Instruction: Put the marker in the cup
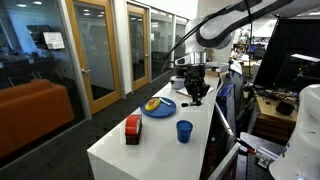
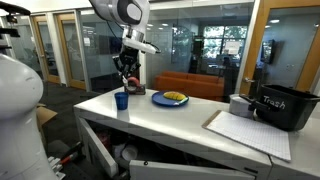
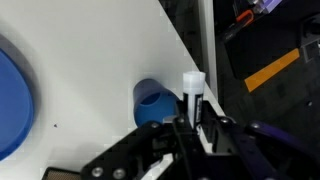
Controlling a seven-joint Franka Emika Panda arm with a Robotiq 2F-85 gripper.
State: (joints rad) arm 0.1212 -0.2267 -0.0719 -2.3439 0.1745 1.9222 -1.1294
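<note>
The blue cup stands upright on the white table near its edge, and shows in both exterior views. My gripper is shut on the marker, whose white end sticks out past the fingers, just beside the cup's rim in the wrist view. In both exterior views the gripper hangs above the table, higher than the cup. The marker is too small to make out in either of them.
A flat blue plate with a yellow item on it lies beyond the cup. A red-and-black block stands near the table's end. A black bin marked trash and a paper sheet sit further along.
</note>
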